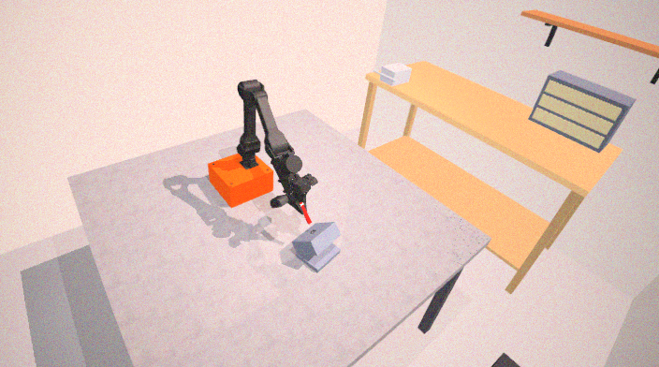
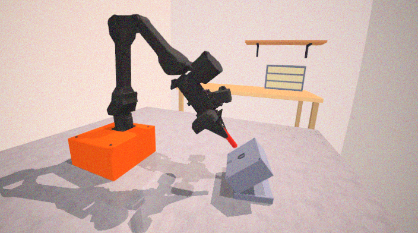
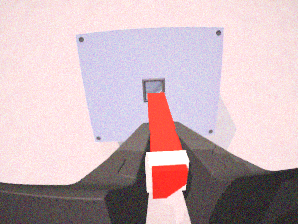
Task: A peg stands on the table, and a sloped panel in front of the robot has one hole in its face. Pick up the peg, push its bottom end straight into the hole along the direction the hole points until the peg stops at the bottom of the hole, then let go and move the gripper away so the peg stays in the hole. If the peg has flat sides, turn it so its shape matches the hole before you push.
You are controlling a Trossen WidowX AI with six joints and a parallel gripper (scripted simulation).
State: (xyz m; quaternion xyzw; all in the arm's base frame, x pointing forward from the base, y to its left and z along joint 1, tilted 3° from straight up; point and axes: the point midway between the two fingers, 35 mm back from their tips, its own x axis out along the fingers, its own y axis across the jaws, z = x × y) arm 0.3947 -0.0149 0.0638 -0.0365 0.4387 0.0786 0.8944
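Red peg gripped, held off the panel

My gripper (image 1: 302,208) (image 2: 225,135) (image 3: 160,129) is clamped on the red peg (image 1: 306,213) (image 2: 231,141) (image 3: 164,122), which I have tilted in the air, its lower end near the hole (image 1: 313,231) (image 2: 241,156) (image 3: 153,87) in the blue-grey sloped panel (image 1: 308,237) (image 2: 238,166) (image 3: 120,80).

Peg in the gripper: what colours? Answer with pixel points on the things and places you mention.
The peg (image 1: 306,213) (image 2: 231,140) (image 3: 163,122) is red with a white band near its top end; clearest in the wrist view.
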